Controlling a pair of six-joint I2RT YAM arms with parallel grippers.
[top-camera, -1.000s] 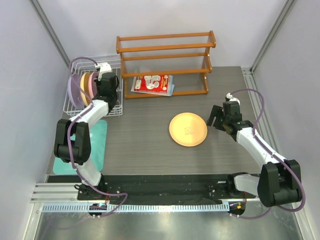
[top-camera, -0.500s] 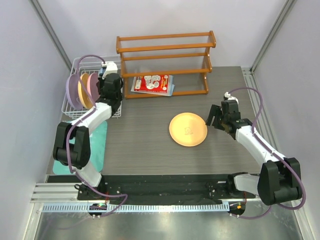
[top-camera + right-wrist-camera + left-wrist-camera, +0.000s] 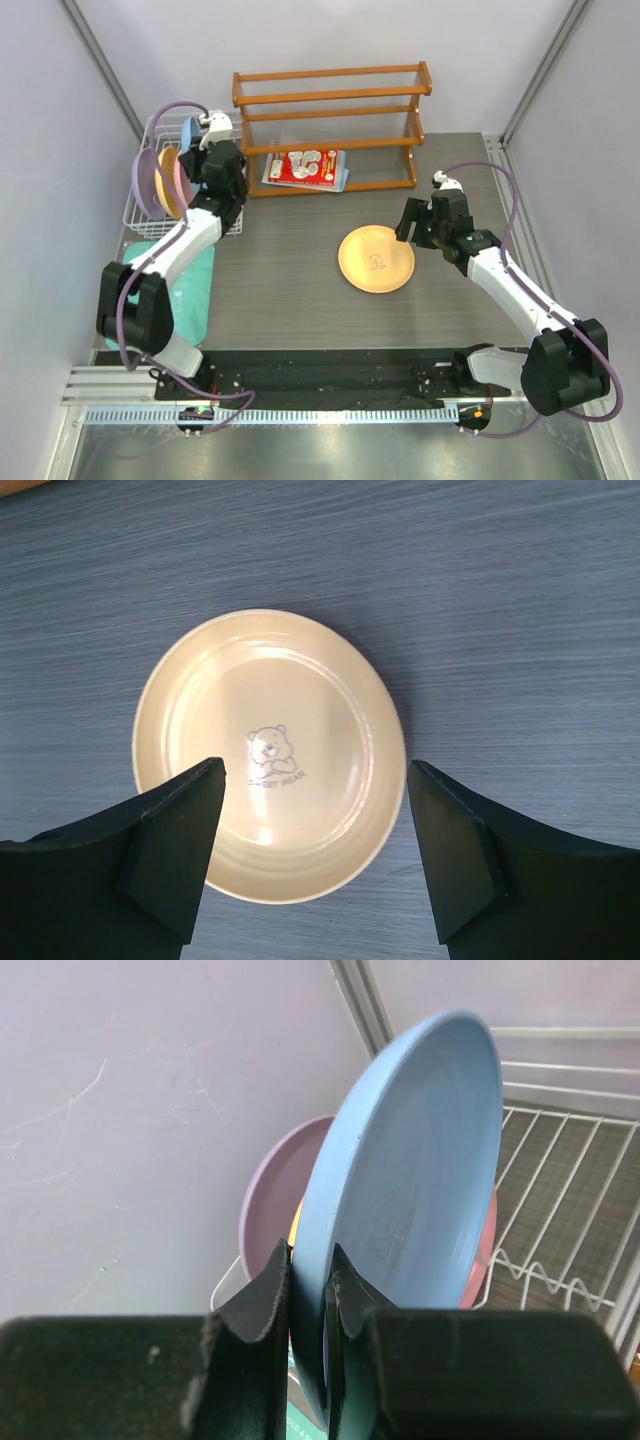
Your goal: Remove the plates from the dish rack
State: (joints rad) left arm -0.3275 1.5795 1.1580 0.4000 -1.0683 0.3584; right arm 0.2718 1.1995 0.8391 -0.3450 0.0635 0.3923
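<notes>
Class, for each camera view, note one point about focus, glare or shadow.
Left wrist: near fingers slightly soft, blue plate crisp. Right wrist: faint sheen rings on the yellow plate, a dark shadow along its right edge. Top external: even light, bright reflection on the metal sill.

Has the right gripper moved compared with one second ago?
Yes. The right gripper has shifted left in the top view, closer to the yellow plate, which has stayed in place.

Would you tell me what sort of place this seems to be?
Probably a robot test cell staged as a kitchen counter: bare pale walls enclose a grey wood-grain table, the left gripper pinches a round light blue plastic plate at a white wire dish rack, beside a brown wooden shelf.
</notes>
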